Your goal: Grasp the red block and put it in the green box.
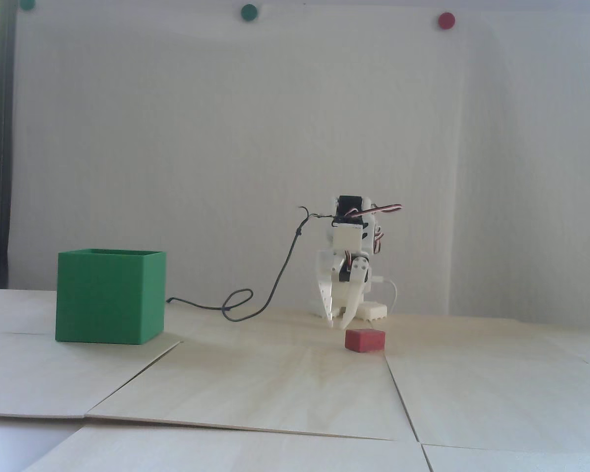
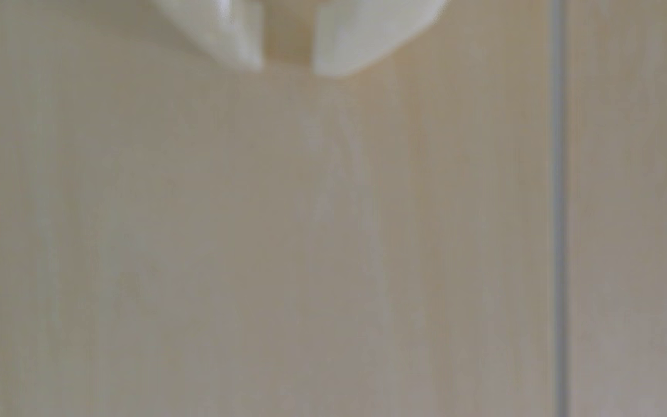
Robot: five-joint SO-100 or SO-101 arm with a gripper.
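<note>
In the fixed view the green box (image 1: 110,296) stands near the left edge of the tabletop (image 1: 255,383), open side up, with nothing visible inside from this low angle. A thin dark cable (image 1: 275,280) loops across the boards from behind the box toward the white arm (image 1: 349,236) at the back middle. The gripper (image 1: 338,324) points down with its tips almost on the tabletop, a narrow gap between the fingers, and nothing held. The red block (image 1: 365,340) lies flat on the tabletop just to the right of the tips and nearer the camera, well apart from the box.

The wrist view is blurred; it shows the two pale fingertips (image 2: 239,44) at the top edge, slightly parted over bare wood, and a seam (image 2: 558,200) between boards running down the right side. The block does not appear there, so the gripper is probably not yet lined up over it.

The step in hand seems to be the reach for the block. To do it well, the gripper would need to open wider than the block, shift toward it, and come down with one finger on each of the short sides, closing only once the block sits squarely between them; a low, off-centre approach risks nudging it along the smooth boards.

No brand, label or writing can be read in either view
</note>
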